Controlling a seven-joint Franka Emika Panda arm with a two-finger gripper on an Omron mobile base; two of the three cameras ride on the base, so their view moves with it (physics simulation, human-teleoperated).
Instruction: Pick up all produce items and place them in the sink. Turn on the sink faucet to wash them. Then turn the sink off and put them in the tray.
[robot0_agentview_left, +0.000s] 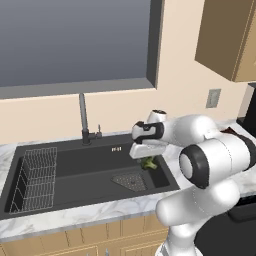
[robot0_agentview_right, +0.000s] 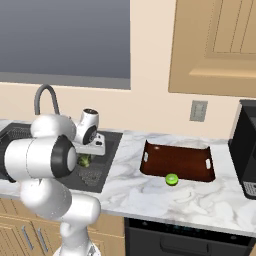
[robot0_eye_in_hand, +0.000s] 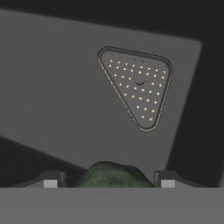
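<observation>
**Broccoli between the fingers, hand over the right end of the sink**

I have the hand (robot0_agentview_left: 148, 159) low over the sink (robot0_agentview_left: 75, 165), beside the right wall of the basin. The broccoli floret (robot0_eye_in_hand: 113, 175) sits directly between the two fingertips (robot0_eye_in_hand: 51, 180), which stand wide at either side of it. In the hand view I cannot confirm whether the pads press the floret or stand just clear of it. The left base view shows the floret (robot0_agentview_left: 148, 162) hanging directly under the hand, apparently above the basin floor.

The governing relation: the triangular mesh drain (robot0_eye_in_hand: 138, 85) lies straight ahead of the hand and below it, with bare basin floor between. I judge that a release here would drop the floret onto the floor just short of the drain.

The lime-green fruit (robot0_agentview_right: 171, 179) lies well off to the hand's right, at the near rim of the tray (robot0_agentview_right: 180, 161) on the tabletop (robot0_agentview_right: 150, 192). I judge it is not yet washed.

The faucet (robot0_agentview_left: 84, 120) stands behind the hand, off to its left.
</observation>
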